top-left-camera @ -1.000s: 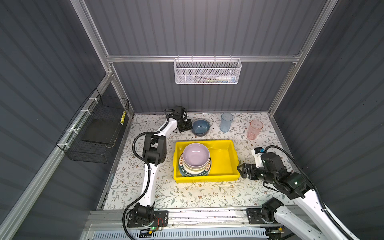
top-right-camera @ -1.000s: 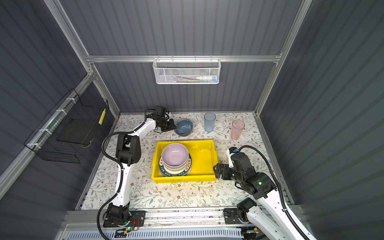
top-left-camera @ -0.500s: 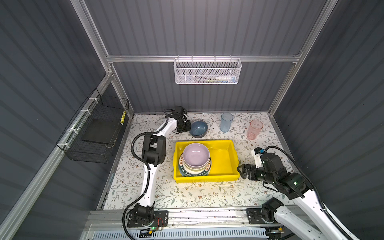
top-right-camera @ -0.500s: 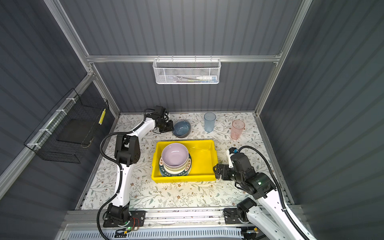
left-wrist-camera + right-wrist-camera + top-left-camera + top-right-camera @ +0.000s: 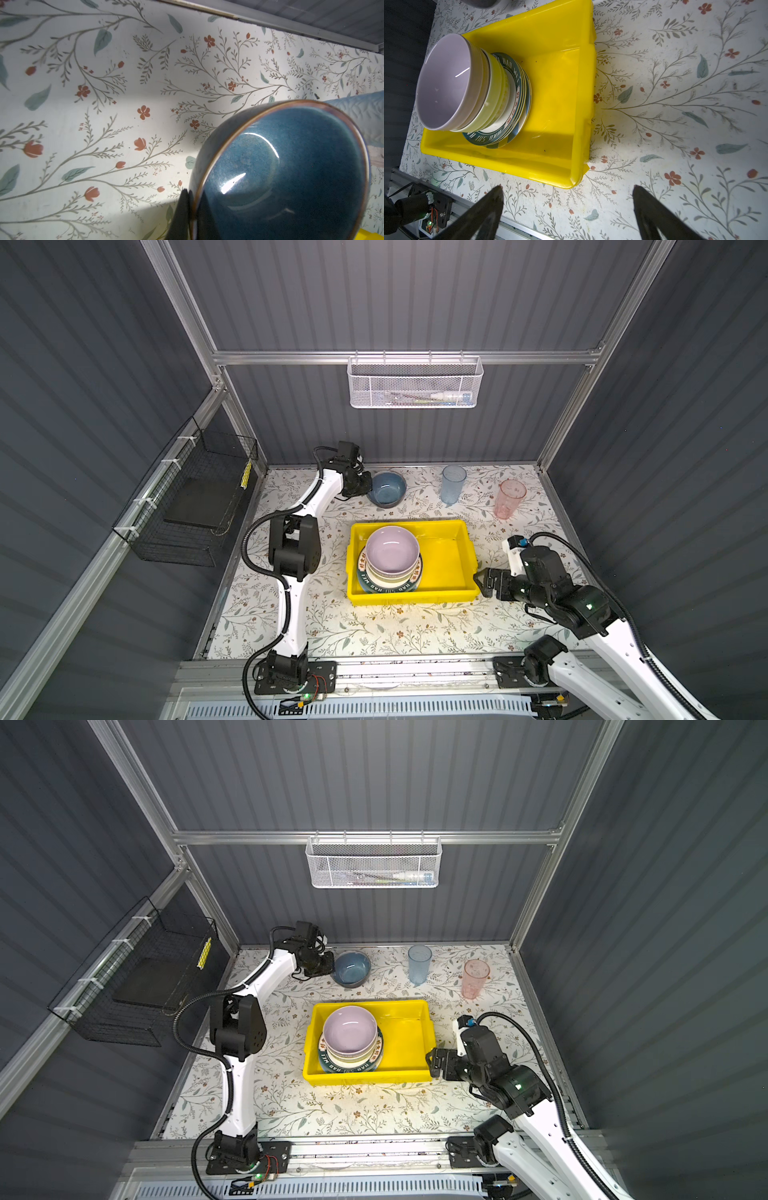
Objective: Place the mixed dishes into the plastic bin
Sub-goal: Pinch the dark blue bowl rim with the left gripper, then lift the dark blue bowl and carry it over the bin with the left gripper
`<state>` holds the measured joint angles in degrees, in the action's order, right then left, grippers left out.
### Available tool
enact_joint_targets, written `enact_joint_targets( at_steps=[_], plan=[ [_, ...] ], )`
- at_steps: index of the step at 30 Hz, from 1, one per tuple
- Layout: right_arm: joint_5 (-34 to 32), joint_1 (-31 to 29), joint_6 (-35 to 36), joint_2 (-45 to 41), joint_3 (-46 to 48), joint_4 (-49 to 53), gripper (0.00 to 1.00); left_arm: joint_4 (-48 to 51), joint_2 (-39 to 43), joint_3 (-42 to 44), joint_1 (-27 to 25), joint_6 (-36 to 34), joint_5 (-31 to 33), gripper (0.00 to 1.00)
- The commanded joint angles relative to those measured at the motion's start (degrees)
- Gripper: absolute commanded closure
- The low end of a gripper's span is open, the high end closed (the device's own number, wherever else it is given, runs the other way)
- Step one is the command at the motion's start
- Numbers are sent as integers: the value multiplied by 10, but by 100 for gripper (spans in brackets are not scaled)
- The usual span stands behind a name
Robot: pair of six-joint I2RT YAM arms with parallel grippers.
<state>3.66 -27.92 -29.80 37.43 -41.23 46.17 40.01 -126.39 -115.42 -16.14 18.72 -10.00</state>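
My left gripper is shut on the near rim of the blue bowl, one finger inside and one outside. In both top views this bowl is at the back of the table, the left gripper at its left side. The yellow plastic bin holds a lilac bowl nested in a pale green bowl on stacked plates. A blue tumbler and a pink tumbler stand upright behind the bin. My right gripper is open and empty beside the bin's front right corner.
The back wall runs close behind the blue bowl. A white mesh basket hangs on that wall and a black wire basket on the left wall. The left arm's elbow stands left of the bin.
The left gripper's jaws have closed fully on the blue bowl's rim, and bowl and gripper have shifted slightly left. The right arm has not moved.
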Motion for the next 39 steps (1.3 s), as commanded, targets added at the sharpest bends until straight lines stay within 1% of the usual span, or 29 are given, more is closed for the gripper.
enact_joint_targets(
  at_steps=[1,7,13,19,23,29,31,36,39],
  plan=[
    [3,-4,0,-3,5,-7,3,0,47,-21,2,-8,-21,100],
    [5,-4,-1,-2,7,-12,3,57,67,-43,2,-32,-42,100],
    [4,-3,-2,1,11,-20,2,112,113,-38,2,-63,-44,100],
    [7,-3,-5,4,15,-28,1,138,165,-16,2,-78,-42,100],
    [9,-3,-6,3,17,-28,1,169,185,-14,2,-91,-61,100],
    [10,-3,-5,-5,19,-26,1,220,217,5,2,-109,-85,100],
    [8,-3,-4,-7,20,-25,1,235,230,14,2,-119,-111,100],
    [9,-3,-3,-7,22,-29,1,264,269,47,2,-139,-121,100],
    [8,-3,-3,-5,23,-34,1,265,293,76,1,-139,-129,100]
  ],
)
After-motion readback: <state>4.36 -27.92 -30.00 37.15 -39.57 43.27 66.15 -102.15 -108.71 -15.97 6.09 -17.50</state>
